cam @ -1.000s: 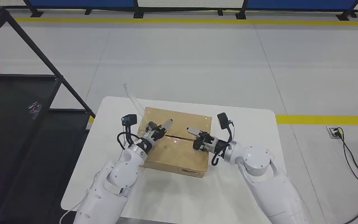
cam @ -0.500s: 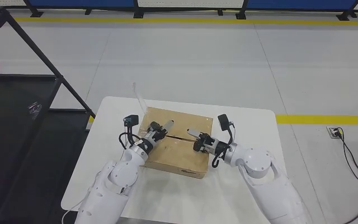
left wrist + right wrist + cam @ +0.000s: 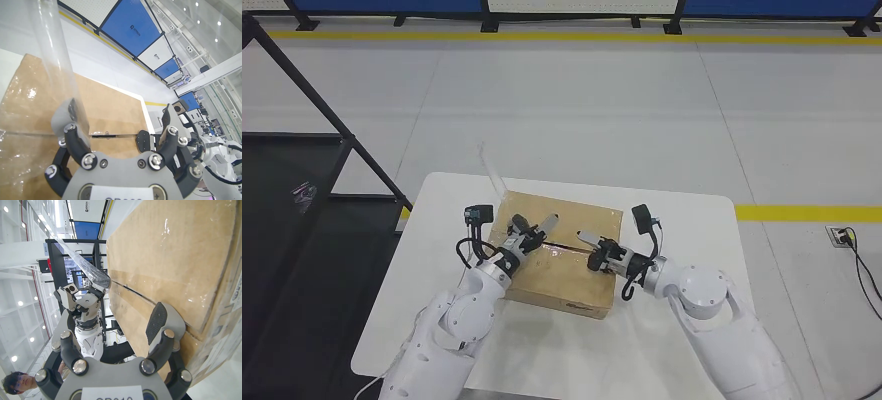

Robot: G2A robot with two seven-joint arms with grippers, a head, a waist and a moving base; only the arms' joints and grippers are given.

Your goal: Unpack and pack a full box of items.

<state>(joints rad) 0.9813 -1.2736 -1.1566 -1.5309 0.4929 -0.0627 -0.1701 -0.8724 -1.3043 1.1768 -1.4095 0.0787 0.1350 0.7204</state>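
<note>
Bench (image 3: 692, 330): white, carrying box (image 3: 562, 280) at its middle, nearer the far edge.
Left pincer (image 3: 118, 108): spread apart above seam (image 3: 103, 135), tape (image 3: 56, 56) clinging to one side, likely lifted so the box can open.
Right pincer (image 3: 113, 309): spread apart, one side lying against box top by seam, probably to steady it.
Tape axis: long strip rising from left pincer, pointing up toward far-left corner.
Seam axis: running toward left and right edges.

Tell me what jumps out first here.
A long strip of clear tape stands up above the cardboard box, clinging to one finger of the open left gripper. The box sits on the white table, its centre seam showing a dark gap, with the open right gripper close over it from the other side.
</note>
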